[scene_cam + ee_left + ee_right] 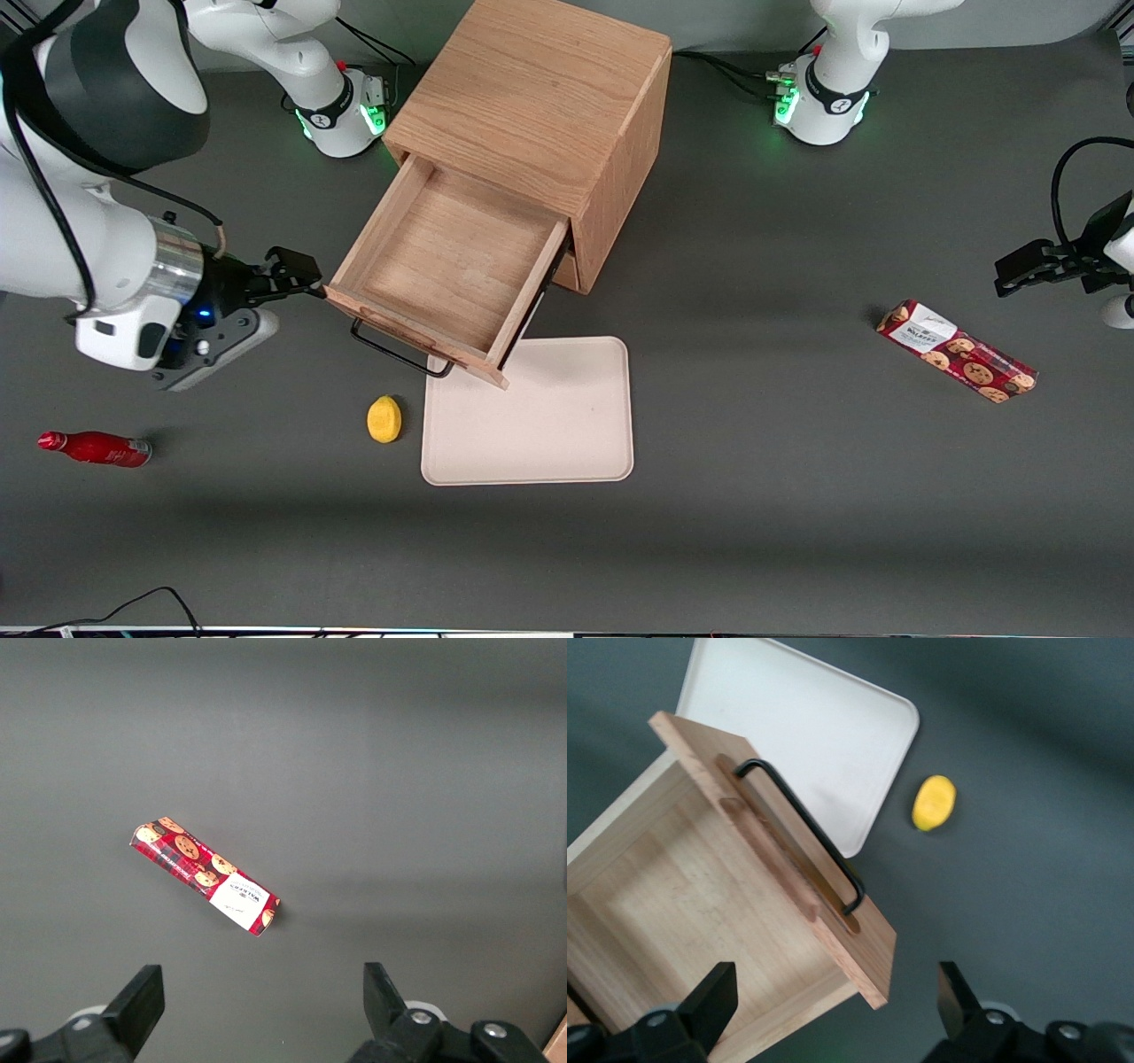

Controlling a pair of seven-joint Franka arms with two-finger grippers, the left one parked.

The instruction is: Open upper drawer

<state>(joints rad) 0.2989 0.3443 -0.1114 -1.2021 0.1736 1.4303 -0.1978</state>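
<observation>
Oak upper drawer [447,266] out, jaws [297,276] beside, apart

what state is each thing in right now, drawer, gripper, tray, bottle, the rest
light oak upper drawer: pulled well out of the wooden cabinet, nothing inside
dark thin metal bar handle: free, nothing gripping it
right arm's gripper: open, beside the drawer's front corner, holding nothing
cream rectangular tray: flat, bare, partly under the drawer front
yellow lemon: lying beside the tray
red bottle: on its side
red biscuit packet: lying flat
</observation>
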